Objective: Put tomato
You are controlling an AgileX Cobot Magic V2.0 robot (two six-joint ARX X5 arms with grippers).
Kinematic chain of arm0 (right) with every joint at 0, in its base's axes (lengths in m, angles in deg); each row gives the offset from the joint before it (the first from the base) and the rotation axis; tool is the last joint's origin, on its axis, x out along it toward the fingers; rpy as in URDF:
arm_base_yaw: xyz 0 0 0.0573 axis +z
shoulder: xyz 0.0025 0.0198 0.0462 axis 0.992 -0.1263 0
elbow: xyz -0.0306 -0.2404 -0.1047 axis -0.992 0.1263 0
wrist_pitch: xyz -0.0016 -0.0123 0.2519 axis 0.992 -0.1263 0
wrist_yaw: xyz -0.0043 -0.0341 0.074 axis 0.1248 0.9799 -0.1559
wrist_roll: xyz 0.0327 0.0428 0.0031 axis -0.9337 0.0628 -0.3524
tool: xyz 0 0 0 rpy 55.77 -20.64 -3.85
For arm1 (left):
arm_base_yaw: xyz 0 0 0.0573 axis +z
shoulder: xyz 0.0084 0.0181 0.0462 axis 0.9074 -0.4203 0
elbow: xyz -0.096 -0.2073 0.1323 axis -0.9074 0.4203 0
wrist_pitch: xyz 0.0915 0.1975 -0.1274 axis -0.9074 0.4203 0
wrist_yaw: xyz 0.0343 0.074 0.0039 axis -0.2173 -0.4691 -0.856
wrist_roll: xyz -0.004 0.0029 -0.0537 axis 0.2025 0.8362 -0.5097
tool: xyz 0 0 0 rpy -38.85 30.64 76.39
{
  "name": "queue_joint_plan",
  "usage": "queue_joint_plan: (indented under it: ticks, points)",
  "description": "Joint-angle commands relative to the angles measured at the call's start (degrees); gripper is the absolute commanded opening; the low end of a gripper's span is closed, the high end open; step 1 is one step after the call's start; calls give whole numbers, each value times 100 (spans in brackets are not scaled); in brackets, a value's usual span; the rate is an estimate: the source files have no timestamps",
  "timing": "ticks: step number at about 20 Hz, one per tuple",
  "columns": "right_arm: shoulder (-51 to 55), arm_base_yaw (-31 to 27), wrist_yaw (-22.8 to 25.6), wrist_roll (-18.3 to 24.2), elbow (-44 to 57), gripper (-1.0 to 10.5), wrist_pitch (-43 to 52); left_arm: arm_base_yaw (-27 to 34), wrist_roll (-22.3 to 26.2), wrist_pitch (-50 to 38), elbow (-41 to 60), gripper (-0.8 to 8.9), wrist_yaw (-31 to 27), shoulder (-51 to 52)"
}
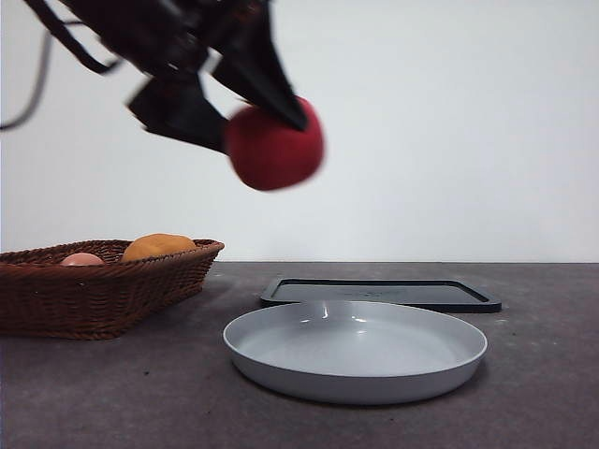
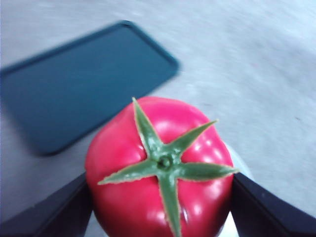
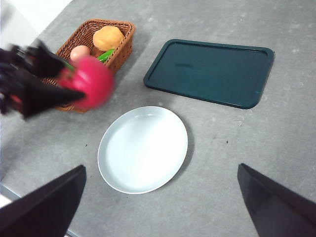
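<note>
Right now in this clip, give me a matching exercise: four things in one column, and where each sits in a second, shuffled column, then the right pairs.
Things:
1. tomato
2. orange fruit
3. grey plate
4. dark tray

Places:
A. flat on the table behind the plate
B. in the wicker basket
C. held in the air by the left tool
D. on the table, with nothing on it

Pairs: 1-C, 2-B, 3-D, 4-A
</note>
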Motion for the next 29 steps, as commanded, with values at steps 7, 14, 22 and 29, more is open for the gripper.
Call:
queue_joint_plan:
  ticks: [7,14,22,29]
  points:
    - [-33,22,2,46,-101,489,-50,-815,129,-586,-109,307,-643,-1427]
    - [-33,22,0,46,-101,489,-157,-942,149,-813,-109,308,-835,-1998]
    - [-33,22,-2,46,-101,489,-157,-955,118,-866,-109,431,-835,-2081]
    - [-33,22,0,68,-101,489,-208,-957,74,-846,-140,478,-833,-1823]
